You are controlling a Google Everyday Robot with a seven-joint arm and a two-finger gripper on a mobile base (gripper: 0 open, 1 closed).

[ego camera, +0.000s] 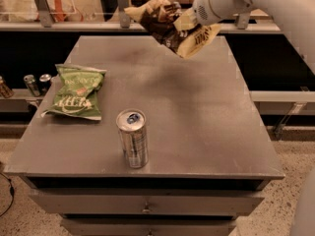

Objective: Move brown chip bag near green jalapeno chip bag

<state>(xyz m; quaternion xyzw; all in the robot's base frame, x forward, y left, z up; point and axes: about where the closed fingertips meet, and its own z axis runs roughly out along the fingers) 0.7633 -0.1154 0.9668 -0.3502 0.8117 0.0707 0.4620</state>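
Observation:
The brown chip bag (pixel 165 21), dark brown with a cream-yellow end, hangs in the air above the far middle of the table. My gripper (pixel 189 19) is shut on its right part and holds it well above the tabletop. The white arm comes in from the upper right. The green jalapeno chip bag (pixel 76 92) lies flat on the left side of the table, well to the left of and nearer than the brown bag.
A silver drink can (pixel 133 138) stands upright near the table's front middle. The grey table (pixel 197 112) has drawers below its front edge. Small cans (pixel 37 84) stand on a lower shelf at the left. A shelf rail runs behind the table.

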